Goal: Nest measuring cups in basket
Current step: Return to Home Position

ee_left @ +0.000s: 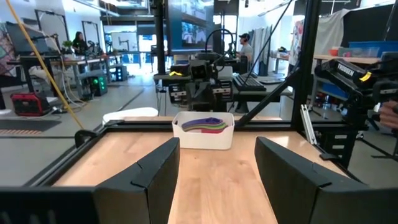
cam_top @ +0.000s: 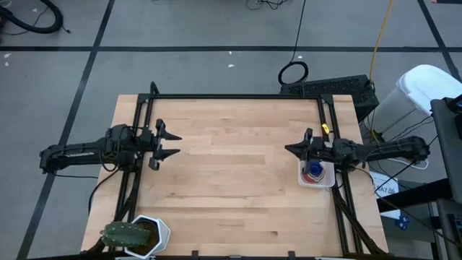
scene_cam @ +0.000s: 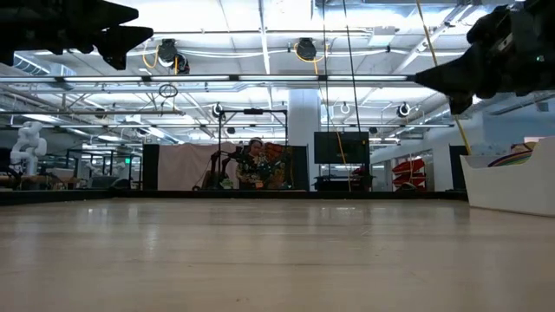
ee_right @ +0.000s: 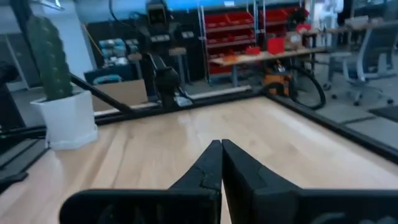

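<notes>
The nested measuring cups (cam_top: 315,170), smooth plastic scoops with a blue one uppermost, are contained in the shallow white basket (cam_top: 325,183) with rounded corners, set at the right edge of the pale wood-grain table (cam_top: 231,195). The right tool (cam_top: 289,149) is poised just beside the basket, its dark tapered fingers pressed together. The left tool (cam_top: 175,144) is seen well apart at the left side, fingers spread. A white hexagonal pot (cam_top: 155,232) is placed at a left-hand corner.

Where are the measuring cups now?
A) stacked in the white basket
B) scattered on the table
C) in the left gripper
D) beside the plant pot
A: the cups sit stacked inside the basket at the table's right edge.
</notes>
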You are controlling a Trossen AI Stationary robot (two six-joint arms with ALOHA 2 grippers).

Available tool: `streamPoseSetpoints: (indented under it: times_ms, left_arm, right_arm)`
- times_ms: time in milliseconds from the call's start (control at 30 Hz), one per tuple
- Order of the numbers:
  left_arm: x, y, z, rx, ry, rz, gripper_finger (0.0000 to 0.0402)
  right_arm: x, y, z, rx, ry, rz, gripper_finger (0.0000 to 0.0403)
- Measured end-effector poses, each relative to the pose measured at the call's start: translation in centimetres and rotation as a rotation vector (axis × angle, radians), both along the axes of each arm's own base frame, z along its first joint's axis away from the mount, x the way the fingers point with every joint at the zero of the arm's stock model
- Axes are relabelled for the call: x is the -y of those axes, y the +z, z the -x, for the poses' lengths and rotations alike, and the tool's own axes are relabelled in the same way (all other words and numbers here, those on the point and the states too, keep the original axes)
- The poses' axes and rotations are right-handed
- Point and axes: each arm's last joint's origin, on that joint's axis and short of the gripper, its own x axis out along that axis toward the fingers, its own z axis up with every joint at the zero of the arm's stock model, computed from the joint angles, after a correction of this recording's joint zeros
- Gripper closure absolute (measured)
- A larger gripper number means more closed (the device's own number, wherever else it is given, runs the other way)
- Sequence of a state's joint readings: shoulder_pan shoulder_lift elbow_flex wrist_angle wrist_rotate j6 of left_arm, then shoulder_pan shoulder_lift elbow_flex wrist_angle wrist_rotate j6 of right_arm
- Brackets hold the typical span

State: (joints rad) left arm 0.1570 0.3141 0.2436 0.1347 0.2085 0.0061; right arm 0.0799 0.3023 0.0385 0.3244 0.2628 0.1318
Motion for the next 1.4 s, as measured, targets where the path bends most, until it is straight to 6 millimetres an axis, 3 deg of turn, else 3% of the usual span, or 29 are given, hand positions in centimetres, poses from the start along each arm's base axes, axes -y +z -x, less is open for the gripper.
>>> streamPoseSetpoints:
  times_ms: [200,467,1067,1400]
  left_arm:
    - [0.0,-0.3,-0.1,0.048,0.000,-0.013,0.0190]
    - [-0.8,-4.9,-0.1,0.094,0.048,0.102,0.0190]
    - [-1.7,-4.7,0.2,0.102,0.027,0.069,0.0190]
    - [-2.2,-5.9,0.1,-0.013,0.173,0.118,0.0190]
  right_arm:
    - [0.1,0.5,0.4,0.050,0.008,0.026,0.0403]
    - [0.1,0.9,0.7,0.095,0.017,0.037,0.0403]
    - [0.1,1.1,0.9,0.114,0.017,0.016,0.0403]
    - [0.1,1.0,0.8,0.111,0.016,-0.004,0.0403]
